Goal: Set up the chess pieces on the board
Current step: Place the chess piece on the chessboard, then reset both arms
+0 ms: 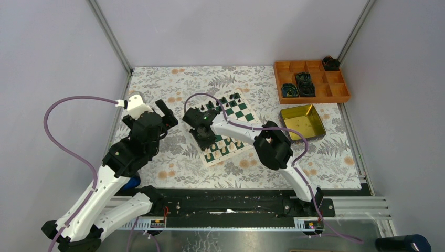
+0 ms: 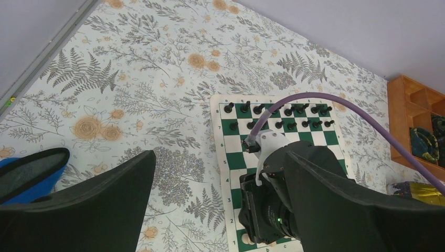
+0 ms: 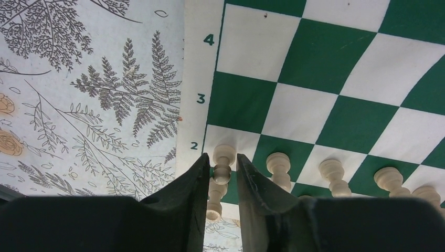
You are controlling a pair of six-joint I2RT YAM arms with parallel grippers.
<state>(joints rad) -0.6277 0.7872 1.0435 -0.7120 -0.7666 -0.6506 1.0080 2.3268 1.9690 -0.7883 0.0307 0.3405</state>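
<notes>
The board (image 1: 239, 113) lies on the floral cloth, tilted. Black chess pieces (image 1: 223, 101) fill its far two rows, also seen from the left wrist as black chess pieces (image 2: 287, 112). Cream chess pieces (image 1: 223, 150) stand along the near edge. My right gripper (image 1: 203, 137) is low over the board's near left corner. In the right wrist view the right gripper (image 3: 223, 156) has its jaws on either side of an upright cream pawn (image 3: 224, 151) on the corner square of row 2, with thin gaps showing. More cream pawns (image 3: 278, 165) line that row. My left gripper (image 1: 165, 113) hangs wide open over the cloth, left of the board (image 2: 231, 157).
An orange compartment tray (image 1: 336, 97) with black coiled cables (image 1: 304, 83) sits at the back right. A gold tin (image 1: 302, 122) lies right of the board. Grey walls and metal posts close in the table. The right arm's purple cable loops over the board.
</notes>
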